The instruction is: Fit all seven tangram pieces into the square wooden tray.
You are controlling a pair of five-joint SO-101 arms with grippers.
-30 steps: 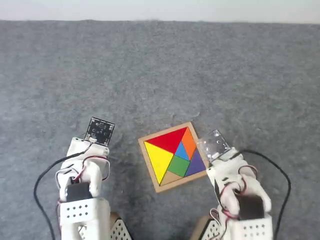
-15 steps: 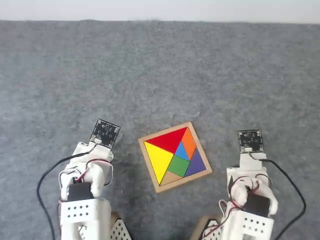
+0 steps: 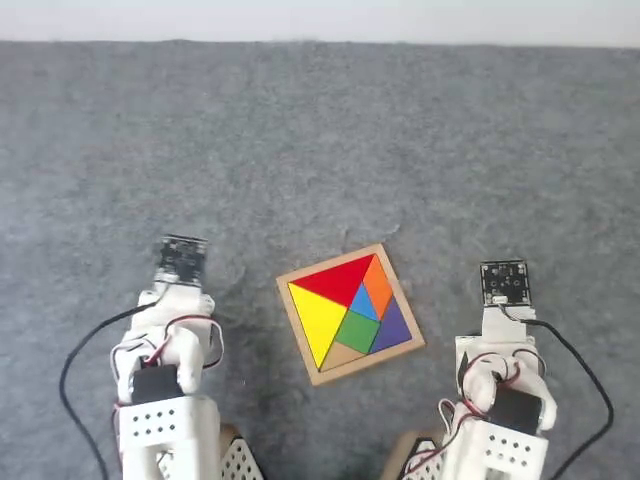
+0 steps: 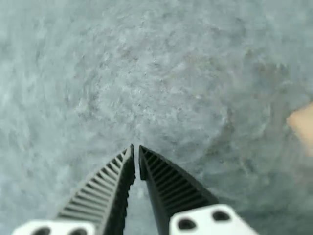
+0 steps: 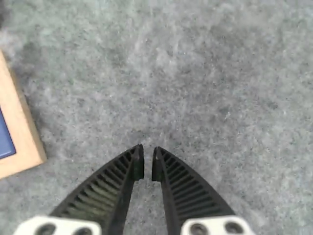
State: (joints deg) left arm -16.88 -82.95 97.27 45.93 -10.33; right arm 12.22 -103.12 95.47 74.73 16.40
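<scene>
The square wooden tray (image 3: 300,272) lies turned on the grey felt between the two arms. In it lie coloured pieces: red (image 3: 338,281), yellow (image 3: 316,317), orange (image 3: 379,284), blue (image 3: 364,304), green (image 3: 357,331), purple (image 3: 392,326) and a tan one (image 3: 345,356). My left gripper (image 4: 136,148) is shut, with nothing in it, over bare felt to the left of the tray. My right gripper (image 5: 147,160) is shut and empty over bare felt to the right of the tray, whose corner (image 5: 19,132) and purple piece (image 5: 5,139) show beside it.
Grey felt covers the whole table (image 3: 320,140), with wide free room behind the tray. The felt ends at a pale wall along the far edge. Both arms' white bases stand at the near edge, with black cables looping beside them.
The right arm has pulled back from the tray's right edge to its own side. The left arm's wrist has swung slightly to the left. The tray and pieces have not moved.
</scene>
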